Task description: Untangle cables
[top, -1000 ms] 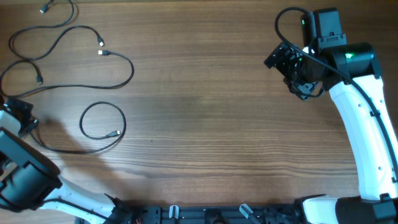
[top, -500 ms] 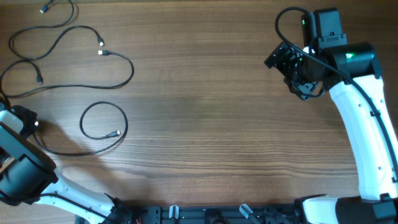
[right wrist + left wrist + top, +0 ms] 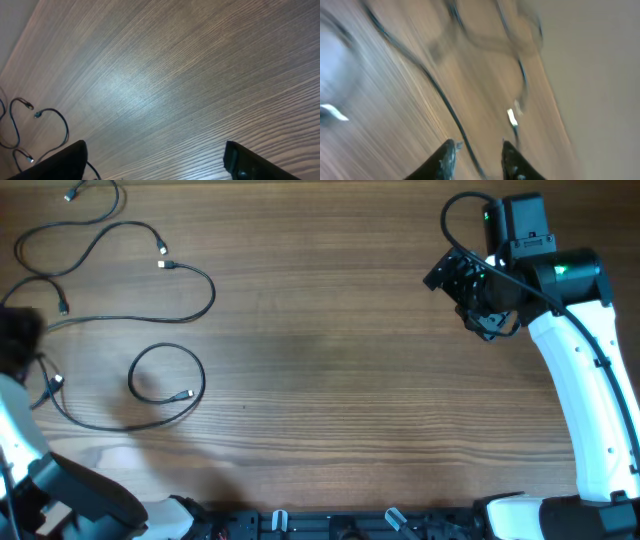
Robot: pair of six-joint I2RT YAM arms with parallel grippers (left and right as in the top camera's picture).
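Several thin black cables lie loose at the table's left: a wavy strand (image 3: 100, 225) at the top, a long strand (image 3: 195, 278) below it, and a looped strand (image 3: 165, 348) with a silvery plug (image 3: 186, 394). My left gripper (image 3: 20, 345) is a dark blur at the far left edge, over the strands' left ends. In the blurred left wrist view its fingers (image 3: 445, 159) stand apart and a cable (image 3: 440, 97) runs between them without being pinched; a silvery plug (image 3: 511, 116) lies beyond. My right gripper (image 3: 470, 285) is open and empty at the far right, well away from the cables (image 3: 57, 117).
The wooden table (image 3: 330, 360) runs up to the overhead picture's left edge beside my left gripper. The right arm's white link (image 3: 590, 390) runs along the right side. The arm bases and mounts (image 3: 330, 525) line the front edge.
My left gripper has moved up and toward the table's far side and is now motion-blurred. The cable end near it still lies on the table. The right arm has not moved.
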